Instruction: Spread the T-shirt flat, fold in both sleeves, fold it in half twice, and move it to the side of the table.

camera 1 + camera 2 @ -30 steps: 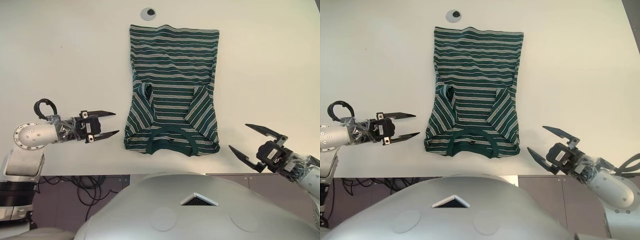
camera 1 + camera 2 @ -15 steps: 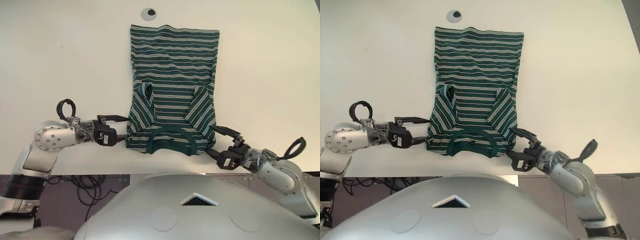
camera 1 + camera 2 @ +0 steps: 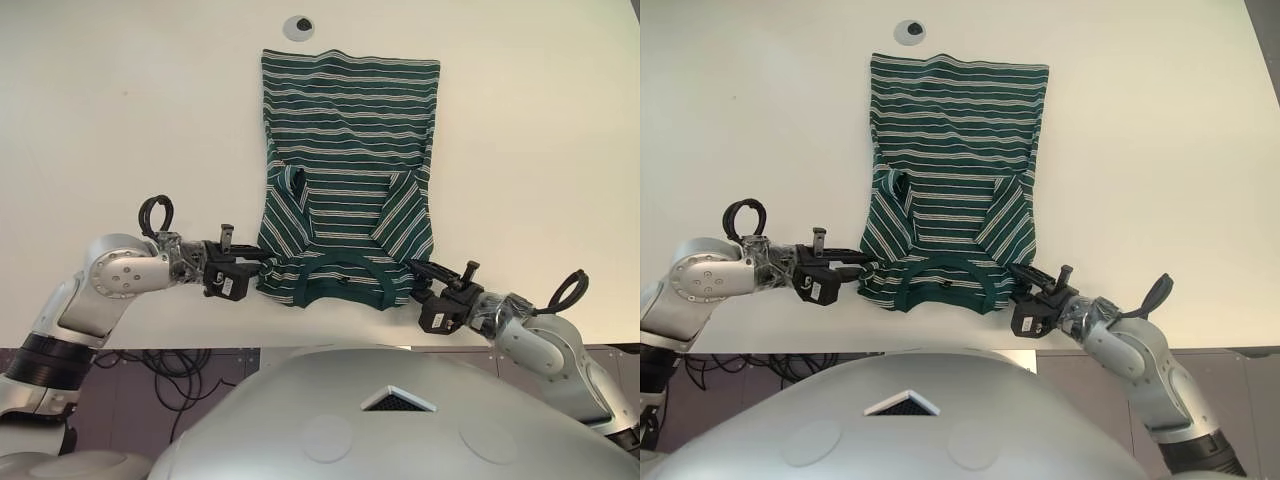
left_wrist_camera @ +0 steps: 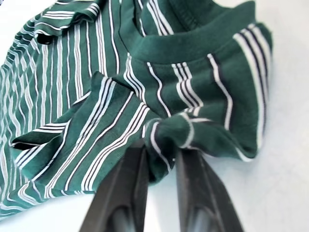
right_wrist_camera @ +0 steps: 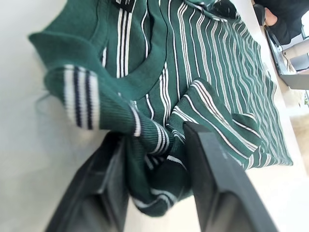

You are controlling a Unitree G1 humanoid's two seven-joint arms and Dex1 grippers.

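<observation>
A dark green T-shirt [image 3: 348, 170] with white stripes lies on the white table [image 3: 120, 130], both sleeves folded in and the collar [image 3: 340, 268] toward me. My left gripper [image 3: 258, 268] is at the near left shoulder corner, and in the left wrist view it [image 4: 159, 152] is shut on a bunched fold of the striped cloth. At the near right shoulder corner my right gripper [image 3: 418, 275] is closed around a wad of fabric, which fills the space between its fingers in the right wrist view [image 5: 154, 130].
A small grey round disc [image 3: 297, 27] lies on the table just beyond the shirt's far hem. The table's front edge [image 3: 330, 345] runs right below both grippers. Wide bare tabletop lies to the left and right of the shirt.
Both arms came in from the sides to the shirt's near corners. The grippers, open a second ago, have closed on the shoulder fabric, which now bunches up slightly.
</observation>
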